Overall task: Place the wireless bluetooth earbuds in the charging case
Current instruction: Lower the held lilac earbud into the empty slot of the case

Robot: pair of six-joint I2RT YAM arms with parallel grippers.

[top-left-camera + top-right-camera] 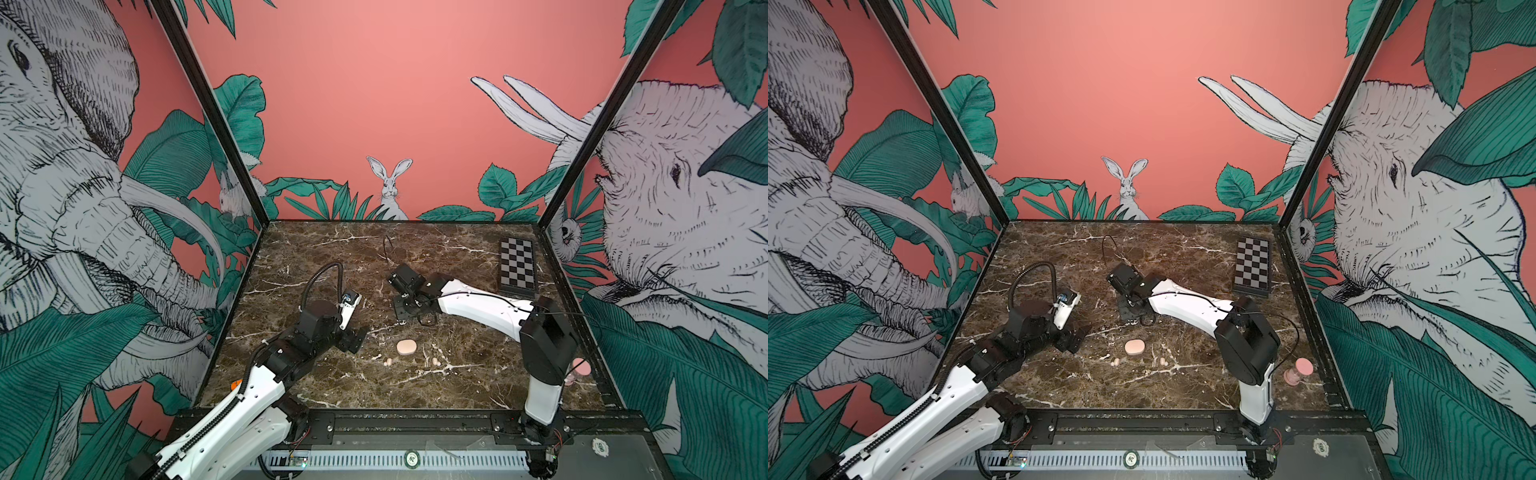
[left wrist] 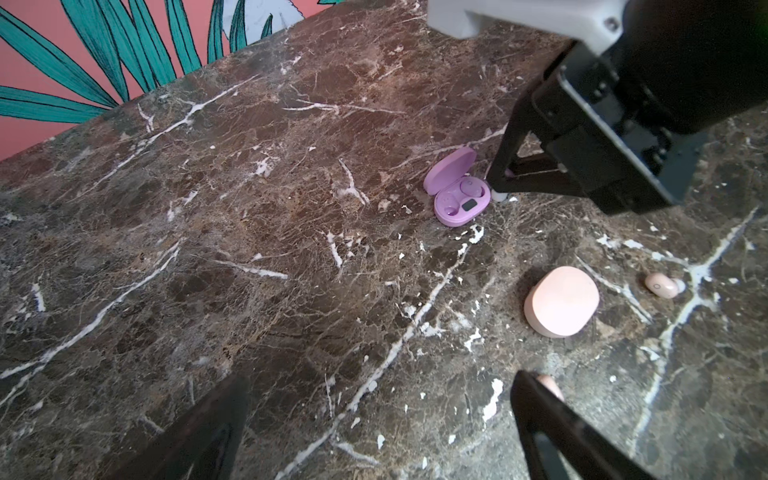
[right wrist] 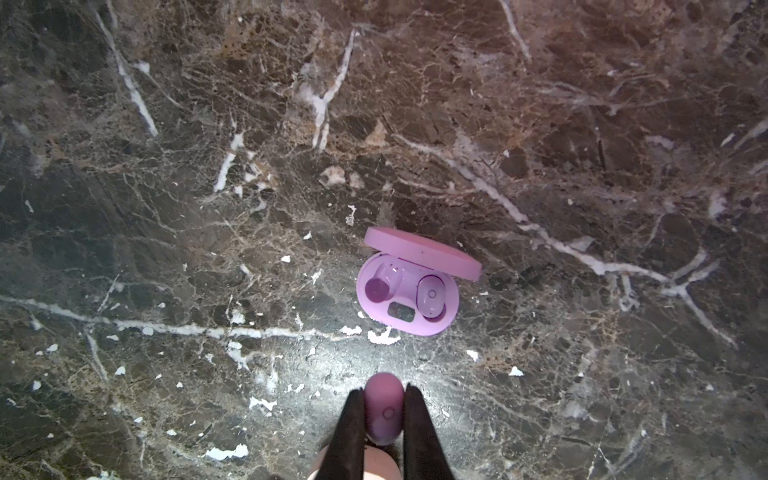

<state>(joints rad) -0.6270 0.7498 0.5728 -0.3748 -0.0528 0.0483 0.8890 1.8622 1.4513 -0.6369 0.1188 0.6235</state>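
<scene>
Marble table (image 3: 166, 208): bears all items.
Lilac charging case (image 3: 405, 291): lid up, one bud seated, one socket empty, just ahead of the right gripper (image 3: 384, 411).
Right gripper: pinching the lilac earbud (image 3: 383, 405) across its sides.
Earbud: likely light, rigid, slick; hold gently.
Left gripper (image 2: 374, 415): spread, empty.

Ahead of the right gripper (image 3: 384, 405), bare marble (image 3: 166, 187) lies open up to the open lilac case (image 3: 405, 291); its raised lid (image 3: 424, 255) blocks the far side, and one seated lilac earbud (image 3: 430, 297) fills one socket
</scene>
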